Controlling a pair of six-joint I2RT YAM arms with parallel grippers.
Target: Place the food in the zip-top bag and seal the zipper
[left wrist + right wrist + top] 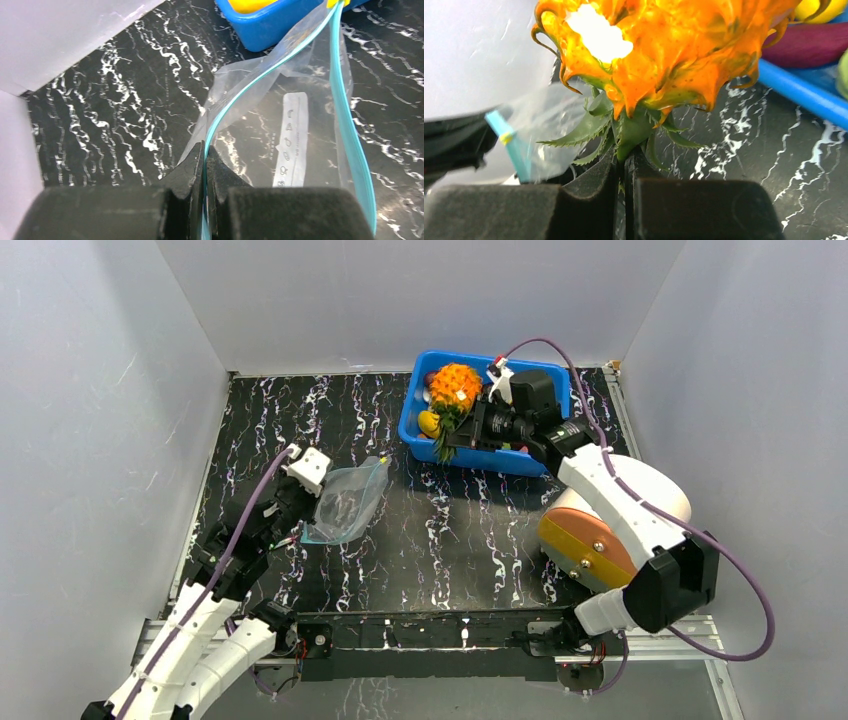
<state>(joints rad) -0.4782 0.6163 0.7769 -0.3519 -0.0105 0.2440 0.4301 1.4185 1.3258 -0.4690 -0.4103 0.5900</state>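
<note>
A clear zip-top bag (347, 502) with a teal zipper (260, 82) is held up left of centre above the black marbled table. My left gripper (205, 150) is shut on the zipper strip at the bag's mouth, which gapes. My right gripper (624, 155) is shut on the green leafy top of an orange toy pineapple (454, 386), held over the left end of the blue bin (508, 461). In the right wrist view the pineapple (664, 45) fills the top and the bag (534, 130) shows behind its leaves. More food lies in the bin: a yellow piece (429, 422) and a purple piece (804, 42).
The blue bin stands at the back right of the table. A white and orange roll-like object (590, 540) lies right of centre beside my right arm. White walls enclose the table on three sides.
</note>
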